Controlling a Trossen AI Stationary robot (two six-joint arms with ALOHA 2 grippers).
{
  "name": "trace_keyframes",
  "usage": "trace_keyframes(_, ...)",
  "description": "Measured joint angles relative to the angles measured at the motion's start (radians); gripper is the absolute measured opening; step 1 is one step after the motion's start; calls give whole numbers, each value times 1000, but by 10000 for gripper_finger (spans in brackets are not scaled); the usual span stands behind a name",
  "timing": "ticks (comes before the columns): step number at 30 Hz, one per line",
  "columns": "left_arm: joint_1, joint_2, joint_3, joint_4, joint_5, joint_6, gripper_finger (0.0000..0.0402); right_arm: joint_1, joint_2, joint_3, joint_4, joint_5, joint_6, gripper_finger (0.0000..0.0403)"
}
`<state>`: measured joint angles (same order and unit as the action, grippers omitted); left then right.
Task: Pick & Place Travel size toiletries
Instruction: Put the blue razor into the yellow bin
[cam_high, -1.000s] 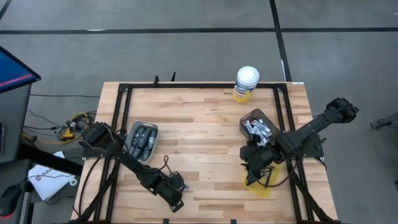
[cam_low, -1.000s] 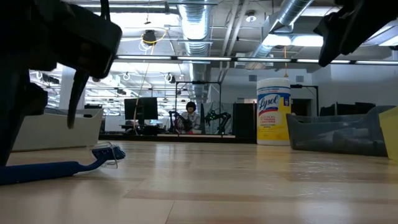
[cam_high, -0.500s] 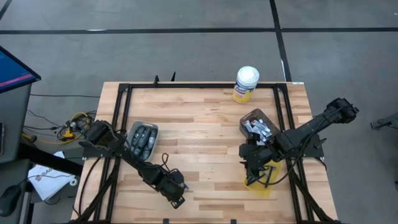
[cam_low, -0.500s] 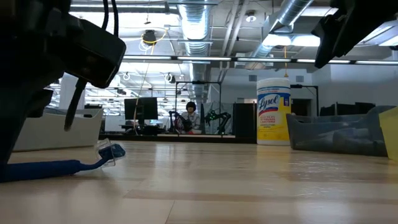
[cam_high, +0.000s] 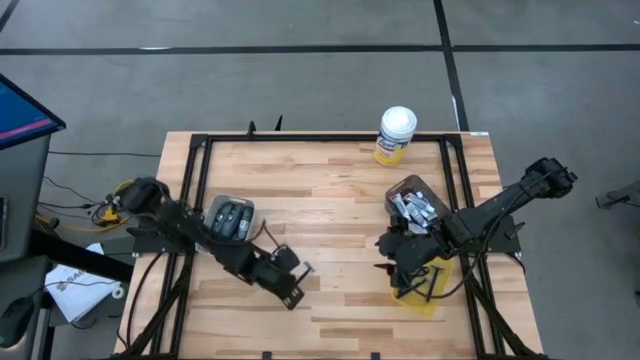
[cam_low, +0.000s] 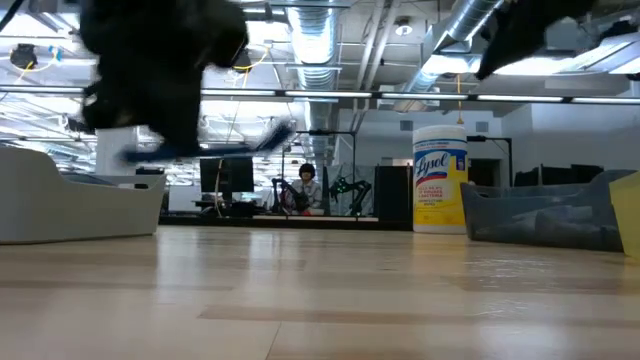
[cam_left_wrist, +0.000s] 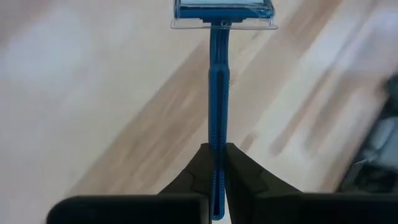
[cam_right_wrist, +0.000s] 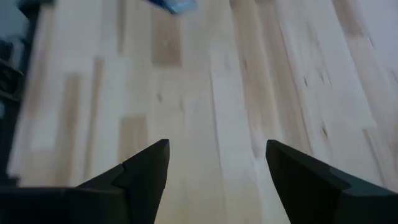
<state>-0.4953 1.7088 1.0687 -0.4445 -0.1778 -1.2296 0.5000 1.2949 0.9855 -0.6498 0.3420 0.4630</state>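
You have the blue razor clenched by its handle in the left gripper, lifted clear of the table. Next, probably carry it to a tray. The right gripper waits, jaws released.

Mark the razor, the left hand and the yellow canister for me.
razor (cam_left_wrist: 217, 81), left wrist view, on the blue handle below the head.
left hand (cam_left_wrist: 214, 163), left wrist view, midway between its fingertips, shut on the razor.
canister (cam_high: 394, 135), high view, on the white lid.
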Motion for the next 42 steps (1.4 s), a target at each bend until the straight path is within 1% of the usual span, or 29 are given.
trace_keyframes(4, 23, -68, 1, 57, -78, 63, 7, -32, 0, 0, 134, 3, -46, 260)
trace_keyframes(8, 51, -141, 3, 104, -172, 154, 7, -97, 0, 0, 311, 3, -138, 260)
trace_keyframes(11, 79, -189, 3, 120, -232, 238, 7, -148, 0, 1, 425, -1, -171, 260)
trace_keyframes(16, 127, -280, 3, 205, -351, 423, 7, -204, 0, 1, 546, -2, -184, 260)
trace_keyframes(19, 157, -318, 3, 291, -395, 540, 7, -224, 0, 1, 616, -5, -199, 260)
trace_keyframes(23, 187, -330, 4, 401, -400, 664, 7, -250, 0, 1, 726, -6, -238, 260)
trace_keyframes(27, 209, -320, 5, 470, -399, 728, 7, -281, 0, 1, 808, -45, -254, 260)
trace_keyframes(29, 216, -317, 4, 489, -398, 758, 7, -293, 1, 1, 829, -61, -254, 260)
trace_keyframes(31, 224, -306, 6, 548, -397, 790, 7, -303, 1, 1, 830, -74, -254, 260)
trace_keyframes(33, 228, -301, 5, 562, -391, 821, 7, -311, 2, 1, 830, -84, -254, 260)
trace_keyframes(35, 233, -286, 5, 602, -389, 836, 7, -320, 2, 1, 832, -84, -254, 260)
trace_keyframes(37, 239, -276, 5, 602, -378, 837, 8, -330, 2, 1, 843, -96, -258, 260)
trace_keyframes(39, 242, -262, 5, 613, -364, 836, 8, -342, 2, 1, 855, -137, -262, 256)
trace_keyframes(42, 246, -251, 5, 620, -364, 835, 8, -361, 2, 1, 860, -191, -257, 231)
